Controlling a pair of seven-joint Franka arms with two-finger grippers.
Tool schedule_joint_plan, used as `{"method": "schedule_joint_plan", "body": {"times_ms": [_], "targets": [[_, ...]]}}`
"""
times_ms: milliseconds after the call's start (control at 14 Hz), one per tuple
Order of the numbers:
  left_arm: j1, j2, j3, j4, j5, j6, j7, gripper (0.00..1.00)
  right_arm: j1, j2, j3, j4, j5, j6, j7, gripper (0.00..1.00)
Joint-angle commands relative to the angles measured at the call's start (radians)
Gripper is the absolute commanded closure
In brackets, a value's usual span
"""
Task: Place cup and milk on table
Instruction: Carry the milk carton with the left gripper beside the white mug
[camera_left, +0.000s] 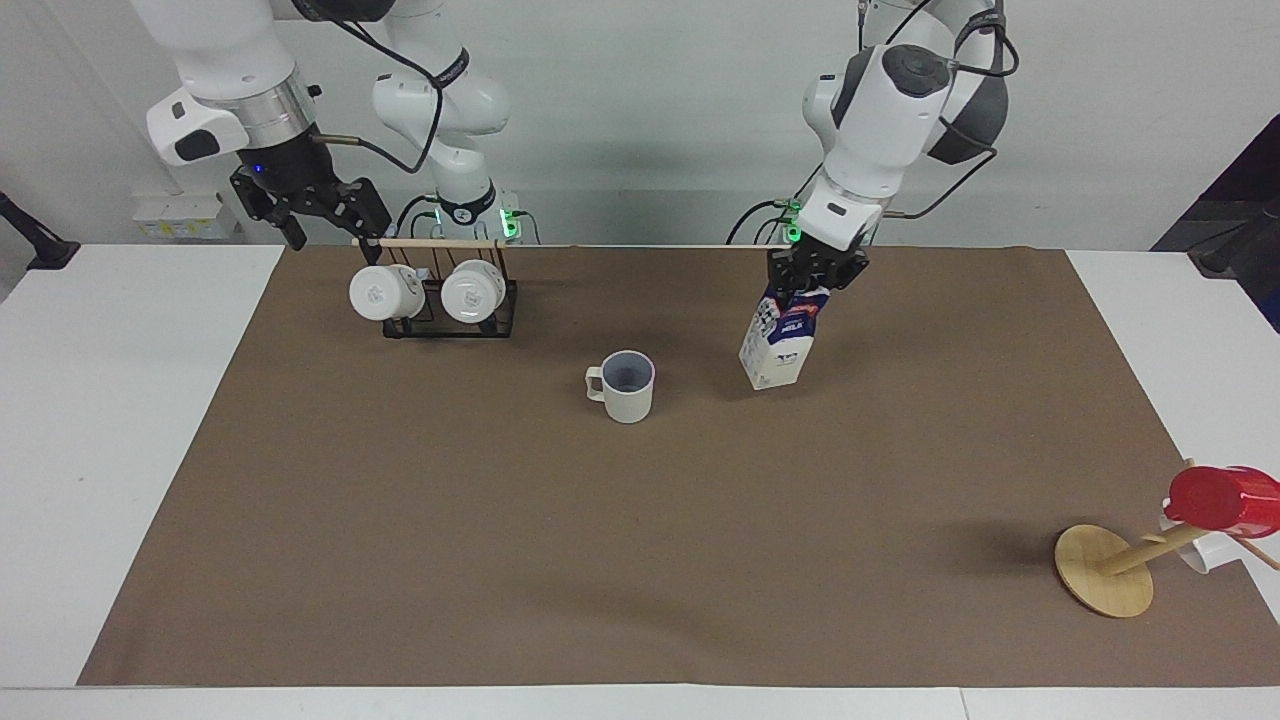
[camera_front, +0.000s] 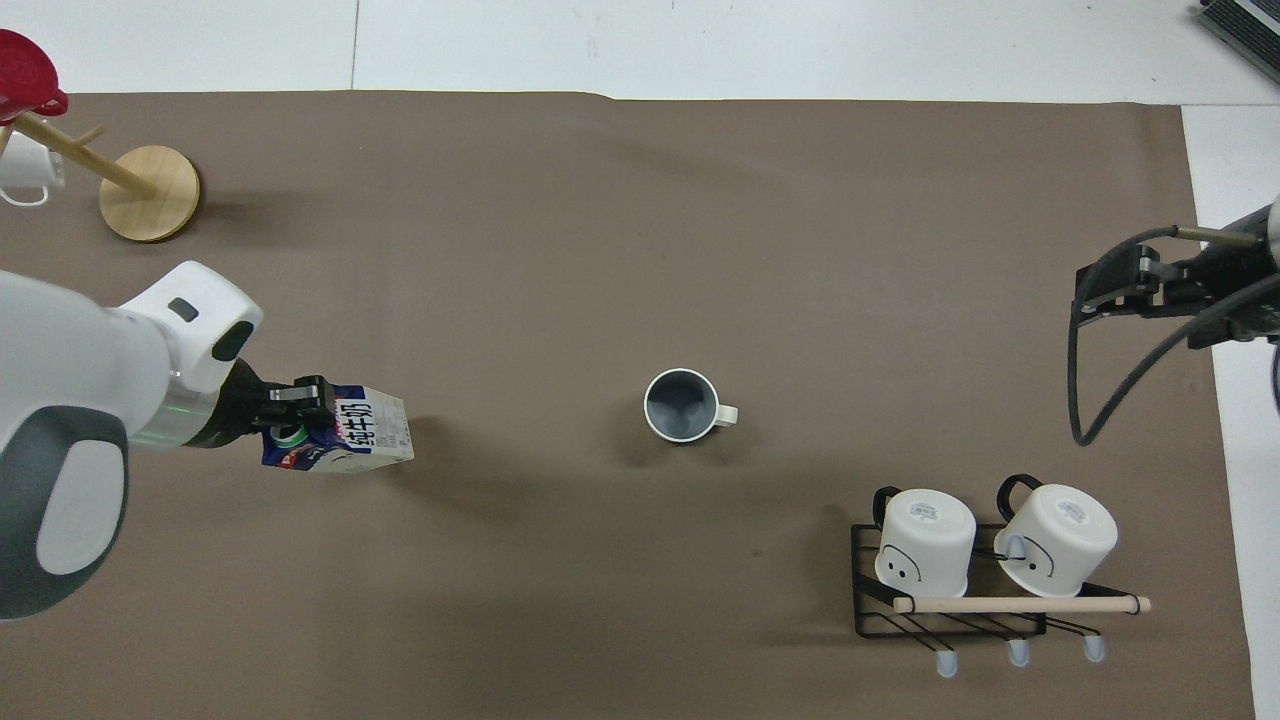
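The cup (camera_left: 625, 385) (camera_front: 682, 405), pale grey-beige with a bluish inside, stands upright mid-mat, nothing touching it. The milk (camera_left: 782, 340) (camera_front: 345, 445), a white carton with blue print, hangs tilted low over the brown mat (camera_left: 640, 560), beside the cup toward the left arm's end. My left gripper (camera_left: 815, 275) (camera_front: 300, 392) is shut on the carton's gable top. Whether the carton's base touches the mat I cannot tell. My right gripper (camera_left: 330, 225) (camera_front: 1085, 295) is open and holds nothing, raised to one side of the mug rack. The white table (camera_left: 120, 420) surrounds the mat.
A black wire rack (camera_left: 450, 318) (camera_front: 960, 610) with two white mugs sits nearer to the robots at the right arm's end. A wooden disc stand (camera_left: 1105, 570) (camera_front: 150, 180) carrying a red cup (camera_left: 1220, 498) stands at the left arm's end.
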Motion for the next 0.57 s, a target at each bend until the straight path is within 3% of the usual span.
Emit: {"method": "schedule_joint_plan", "body": {"times_ms": [0,500], "targets": [[-0.049,0.064,0.017,0.027,0.037,0.045,-0.027,0.57,-0.03,-0.07,0.002,-0.134,0.018,0.095,-0.024,0.0],[-0.066,0.131,0.017,0.05,0.069,0.086,-0.041,0.61,-0.035,-0.063,0.002,-0.158,0.021,0.125,-0.016,0.0]]}}
